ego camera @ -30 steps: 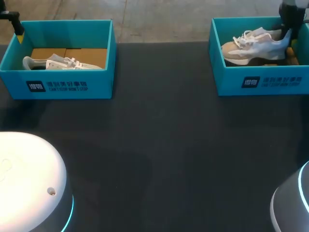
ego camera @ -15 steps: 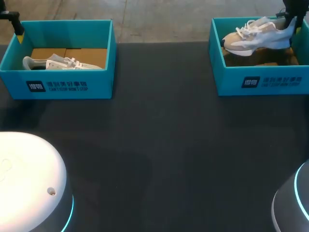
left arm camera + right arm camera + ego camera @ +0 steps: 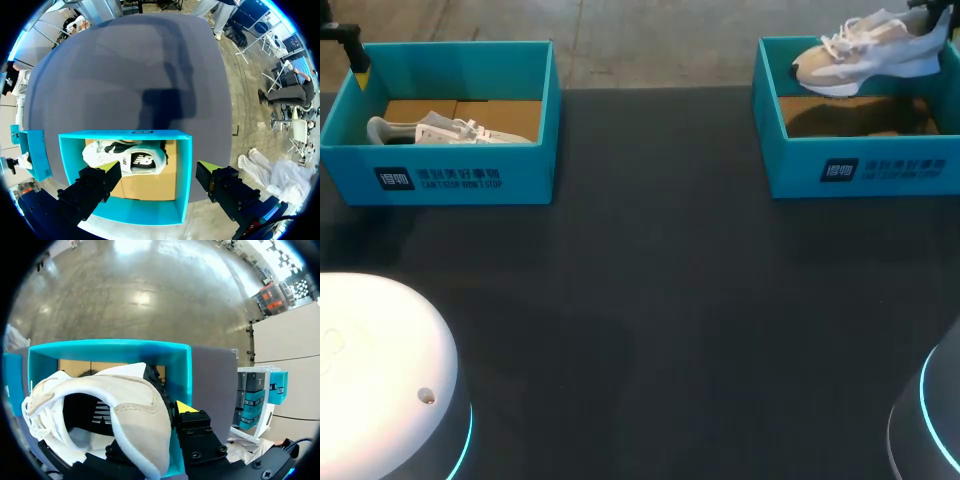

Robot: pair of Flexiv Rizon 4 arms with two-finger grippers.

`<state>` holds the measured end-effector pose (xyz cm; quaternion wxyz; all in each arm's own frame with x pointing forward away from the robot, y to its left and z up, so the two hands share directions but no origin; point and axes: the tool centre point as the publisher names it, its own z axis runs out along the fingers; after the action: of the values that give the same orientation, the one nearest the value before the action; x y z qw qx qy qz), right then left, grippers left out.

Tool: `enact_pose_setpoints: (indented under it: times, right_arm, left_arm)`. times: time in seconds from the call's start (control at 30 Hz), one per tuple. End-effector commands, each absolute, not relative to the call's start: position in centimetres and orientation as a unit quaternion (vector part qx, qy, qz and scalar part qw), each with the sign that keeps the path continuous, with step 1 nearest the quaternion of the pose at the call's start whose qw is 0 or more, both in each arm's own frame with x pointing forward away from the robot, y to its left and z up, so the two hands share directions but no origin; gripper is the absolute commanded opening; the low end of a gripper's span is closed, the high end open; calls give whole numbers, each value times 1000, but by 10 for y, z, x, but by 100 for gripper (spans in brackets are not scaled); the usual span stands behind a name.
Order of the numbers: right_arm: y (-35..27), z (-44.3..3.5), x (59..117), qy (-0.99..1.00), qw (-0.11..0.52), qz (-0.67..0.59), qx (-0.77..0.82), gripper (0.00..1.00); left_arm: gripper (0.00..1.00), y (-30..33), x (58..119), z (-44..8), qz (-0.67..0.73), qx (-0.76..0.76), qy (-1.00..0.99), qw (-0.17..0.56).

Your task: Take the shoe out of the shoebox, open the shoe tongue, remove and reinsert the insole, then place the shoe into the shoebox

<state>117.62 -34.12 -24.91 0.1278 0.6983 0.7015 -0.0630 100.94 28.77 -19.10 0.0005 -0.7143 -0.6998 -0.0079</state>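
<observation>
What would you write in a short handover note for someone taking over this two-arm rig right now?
Right pincer: shut on the heel of the beige shoe, which hangs in the air over the right box.
Left pincer: open, above the left box, where a white shoe lies.
Done: beige shoe is out of its box.
Left: open the tongue, pull out and refit the insole, put the shoe back in the box.

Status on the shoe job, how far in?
Done: nothing fully. In hand: step one. The shoe hangs above the right shoebox, clear of its rim, held at the heel by the right jaws. Remaining: set it down, the tongue and insole steps, then rebox. Left jaws stand open over the other shoebox.
</observation>
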Motion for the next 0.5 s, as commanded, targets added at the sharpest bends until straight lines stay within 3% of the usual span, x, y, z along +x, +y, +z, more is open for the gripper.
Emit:
enact_pose_setpoints:
  times: [0.03,0.5]
  right_arm:
    - [-335,-216,1159,702,138,-54,696,0]
    - [-321,-157,1119,693,158,-48,702,0]
  left_arm:
    - [100,288,1009,-190,-9,-715,-699,2]
    - [100,288,1009,-190,-9,-715,-699,2]
